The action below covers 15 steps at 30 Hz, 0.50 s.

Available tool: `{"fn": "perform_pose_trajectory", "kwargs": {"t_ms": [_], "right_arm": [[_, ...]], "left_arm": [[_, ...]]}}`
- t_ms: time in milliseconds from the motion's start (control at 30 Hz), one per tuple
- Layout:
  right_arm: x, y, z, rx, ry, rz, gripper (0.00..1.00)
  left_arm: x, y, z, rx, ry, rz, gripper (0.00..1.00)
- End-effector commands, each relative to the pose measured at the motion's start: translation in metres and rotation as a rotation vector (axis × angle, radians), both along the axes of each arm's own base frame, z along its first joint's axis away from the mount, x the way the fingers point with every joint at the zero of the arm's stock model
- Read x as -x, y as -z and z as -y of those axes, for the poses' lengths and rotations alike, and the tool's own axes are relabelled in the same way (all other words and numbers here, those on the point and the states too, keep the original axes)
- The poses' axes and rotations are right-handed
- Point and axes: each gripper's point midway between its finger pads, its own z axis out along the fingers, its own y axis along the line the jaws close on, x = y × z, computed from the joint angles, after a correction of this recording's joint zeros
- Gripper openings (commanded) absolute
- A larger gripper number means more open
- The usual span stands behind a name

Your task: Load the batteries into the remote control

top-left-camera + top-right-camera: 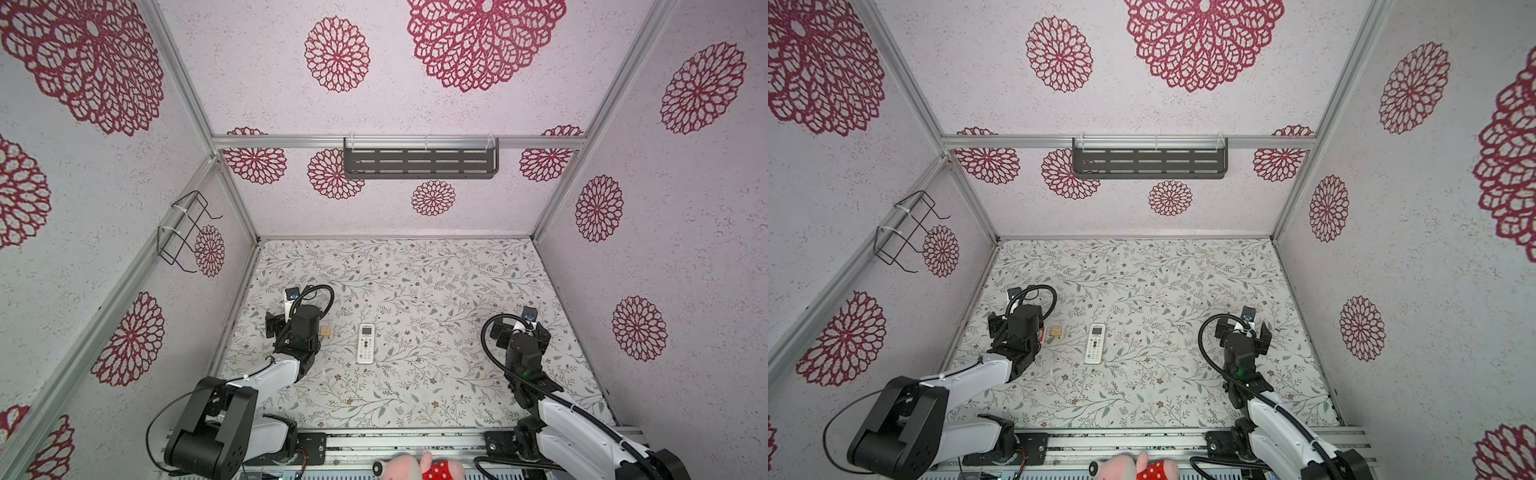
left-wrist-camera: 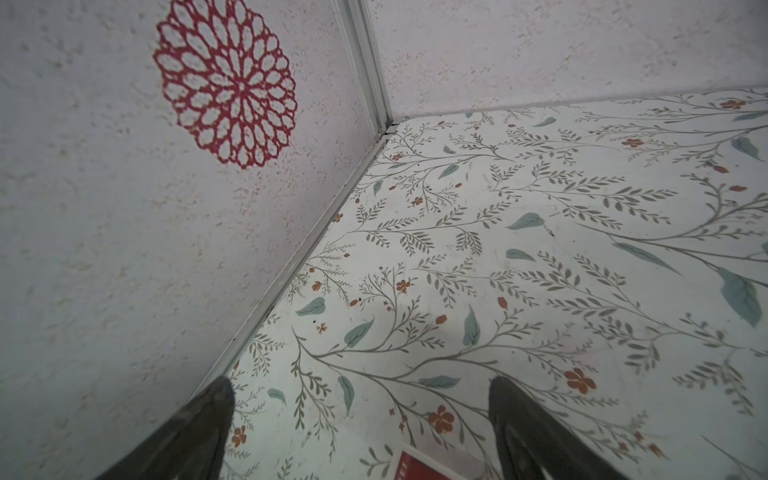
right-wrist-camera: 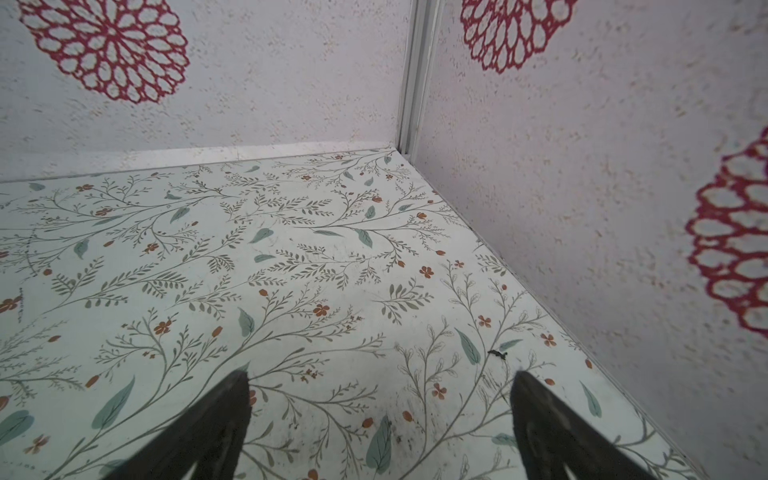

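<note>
Tabletop [image 1: 415,270] in floral print fills the lower middle of both top views. Left gripper [image 2: 359,392] hangs over its lower left part and right gripper [image 3: 382,378] over its lower right. Each wrist view shows the jaws spread wide with nothing between them.

Remote control [image 1: 366,344] lies face up, buttons showing, just left of centre in the lower half, well apart from both grippers. It looks like a light, rigid plastic shell, smooth and probably slippery. A hold across its long narrow sides near the middle seems safest, and it will likely need turning over to reach the back.

Red card box [image 1: 1042,335] peeks out just beside the left gripper, next to the small tan batteries [image 1: 1055,331].

Batteries show in both top views. As small smooth cylinders they would roll, so a pinch across the barrel should suit them.
</note>
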Motion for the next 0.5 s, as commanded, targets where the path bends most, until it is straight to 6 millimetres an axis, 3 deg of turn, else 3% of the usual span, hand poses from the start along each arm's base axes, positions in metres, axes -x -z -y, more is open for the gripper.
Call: {"fn": "perform_pose_trajectory", "kwargs": {"t_ms": [0,200,467], "right_arm": [[-0.007,-0.022,0.005,0.004,-0.002,0.117,0.99],[-0.015,-0.001,0.011,-0.029,-0.003,0.085,0.99],[-0.030,0.000,0.010,-0.009,-0.005,0.074,0.99]], "left_arm": [[-0.016,-0.031,-0.002,-0.018,0.023,0.166,0.97],[-0.020,-0.034,-0.008,0.018,0.058,0.225,0.97],[-0.022,-0.038,-0.014,0.052,0.090,0.304,0.97]]}}
